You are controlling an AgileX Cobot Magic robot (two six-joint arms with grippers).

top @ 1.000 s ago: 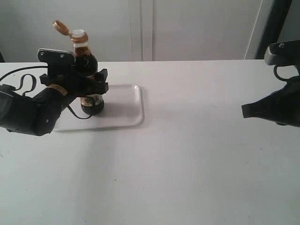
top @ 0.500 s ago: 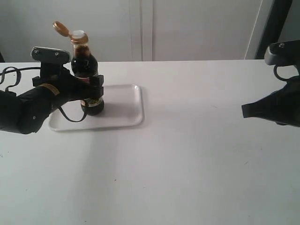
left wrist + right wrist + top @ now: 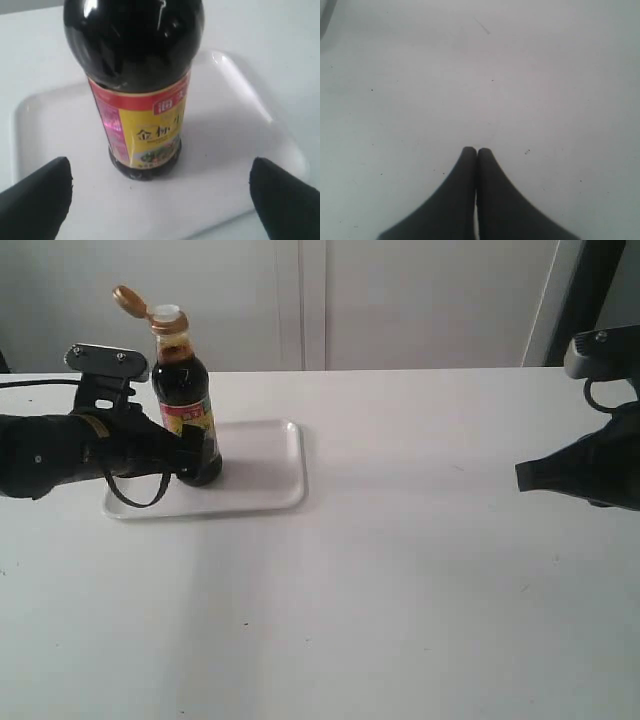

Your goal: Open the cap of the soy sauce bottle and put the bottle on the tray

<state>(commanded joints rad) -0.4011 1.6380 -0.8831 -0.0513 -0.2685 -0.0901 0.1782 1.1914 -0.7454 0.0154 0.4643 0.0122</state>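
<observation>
**Item 1. Soy sauce bottle** [image 3: 186, 405] [image 3: 135, 60]: small clear bottle of dark brown-black liquid with a narrow neck and a yellow-and-red label [image 3: 150, 132] carrying pink and green patches. It stands upright with its base on the floor of the tray, near the middle and inside the rim.

**Item 2. Cap** [image 3: 130, 299]: round orange-gold flip-top on a ribbed collar. The lid is swung back on its hinge to the left of the neck in the exterior view, and the white spout [image 3: 167, 311] is uncovered.

**Item 3. Tray** [image 3: 265, 468] [image 3: 235, 125]: flat white rectangular tray with rounded corners and a low raised rim. It lies flat on the table at the left rear of the exterior view.

**Item 4. Left end effector** [image 3: 188, 453] [image 3: 160, 200]: black, with the jaws spread wide. In the left wrist view one finger lies to each side of the bottle's base and both are clear of the glass. It holds nothing. A black cable [image 3: 135, 498] loops under the arm, over the tray's near edge.

**Item 5. Right end effector** [image 3: 527, 478] [image 3: 476, 156]: black, with the fingers pressed together tip to tip and nothing between them. It sits over bare table at the far right, well apart from tray and bottle.

**Item 6. Table** [image 3: 400, 580] [image 3: 530, 75]: plain white surface with a few small dark specks.
</observation>
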